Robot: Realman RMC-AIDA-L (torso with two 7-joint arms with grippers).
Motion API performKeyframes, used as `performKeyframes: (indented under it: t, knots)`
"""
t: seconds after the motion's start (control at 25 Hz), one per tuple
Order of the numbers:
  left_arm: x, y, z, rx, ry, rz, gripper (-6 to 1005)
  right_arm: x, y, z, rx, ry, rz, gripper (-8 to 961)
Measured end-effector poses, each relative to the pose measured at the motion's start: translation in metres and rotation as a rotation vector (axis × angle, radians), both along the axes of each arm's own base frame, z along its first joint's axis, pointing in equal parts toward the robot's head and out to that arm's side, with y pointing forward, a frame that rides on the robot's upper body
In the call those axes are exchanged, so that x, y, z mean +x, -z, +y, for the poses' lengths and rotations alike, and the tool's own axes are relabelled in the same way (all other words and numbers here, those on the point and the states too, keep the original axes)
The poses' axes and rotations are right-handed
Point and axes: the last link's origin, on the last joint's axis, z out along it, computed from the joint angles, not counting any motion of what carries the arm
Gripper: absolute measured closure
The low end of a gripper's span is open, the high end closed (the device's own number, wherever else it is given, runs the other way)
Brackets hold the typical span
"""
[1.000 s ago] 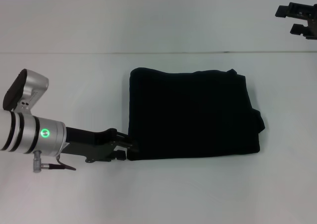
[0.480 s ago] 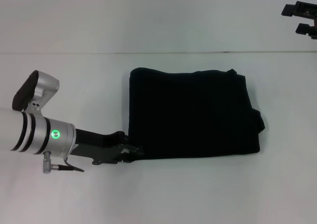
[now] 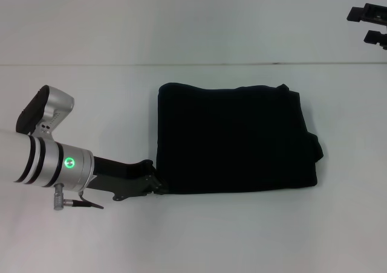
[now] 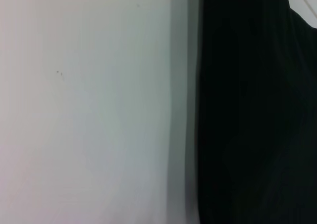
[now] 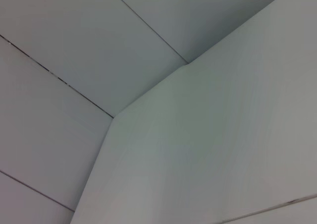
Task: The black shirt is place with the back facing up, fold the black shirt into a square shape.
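Black shirt [image 3: 236,139]: lying folded on your white table [image 3: 91,104].
Left gripper [image 3: 158,185]: touching its near-left corner; finger state unclear.
Right gripper [image 3: 370,24]: hanging far right, fingers apart.

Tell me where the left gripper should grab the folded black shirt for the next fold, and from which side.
Probably the near-left corner of the black shirt, coming in low from the robot's left. The shirt lies flat as a wide rectangle on the table, so its left edge is a free layered edge, and the left gripper already sits at that corner. The right gripper is parked far right.
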Motion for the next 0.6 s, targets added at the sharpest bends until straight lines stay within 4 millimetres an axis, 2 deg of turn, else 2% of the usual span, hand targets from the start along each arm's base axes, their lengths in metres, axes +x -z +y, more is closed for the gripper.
performKeyframes:
  t: [0.24,0.6]
  knots:
    - [0.000,-0.002,-0.002,-0.012,0.004,-0.005,972,0.000,0.000,0.000,0.000,0.001,0.001,61]
    - [-0.016,-0.018,-0.008,0.011,-0.029,-0.018,934,0.001,-0.001,0.000,0.002,0.004,0.002,61]
